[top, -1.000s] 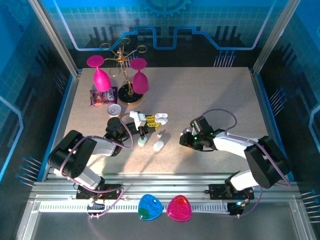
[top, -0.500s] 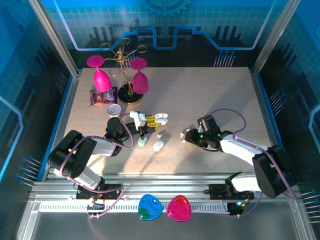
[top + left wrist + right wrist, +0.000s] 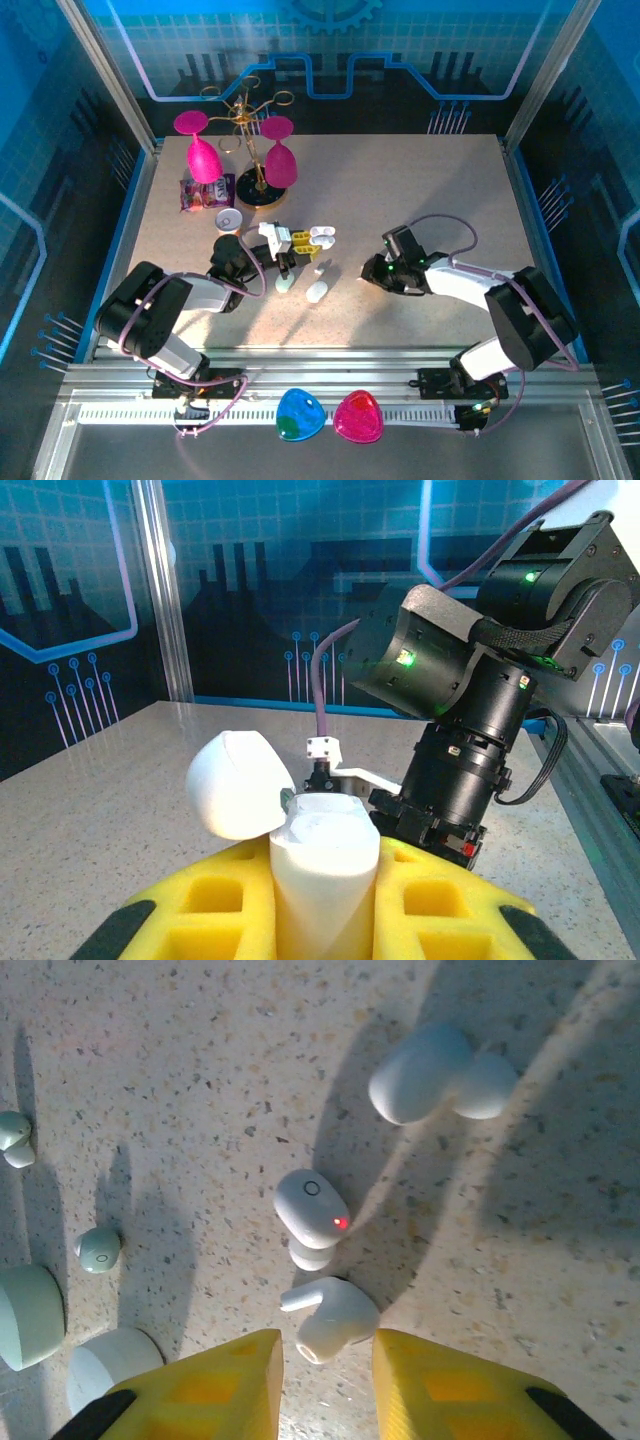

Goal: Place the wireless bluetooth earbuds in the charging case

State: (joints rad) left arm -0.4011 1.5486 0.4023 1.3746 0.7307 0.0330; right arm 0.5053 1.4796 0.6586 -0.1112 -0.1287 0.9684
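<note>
My left gripper (image 3: 323, 890) is shut on a white charging case (image 3: 325, 835) that stands upright, its round lid (image 3: 238, 785) flipped open to the left. In the top view this gripper (image 3: 303, 241) holds the case (image 3: 322, 237) just above the table's middle. My right gripper (image 3: 325, 1350) points down at the table, jaws apart, with a white stemmed earbud (image 3: 335, 1318) lying at the mouth of the gap, stem to the left. A second white earbud (image 3: 312, 1208) with a red light lies just beyond it. From above, the right gripper (image 3: 372, 272) hovers low, right of centre.
Another white earbud (image 3: 440, 1085) lies beyond the first two. Two mint buds (image 3: 100, 1248) and a mint case (image 3: 25, 1315) lie to the left, beside a white case (image 3: 110, 1360). At the table's back left stand a glass rack (image 3: 250, 150), a packet (image 3: 205, 192) and a drink can.
The right arm stretched out to the right and rose a little, then drew back and settled low over the same spot. The left arm and its case have not moved.
</note>
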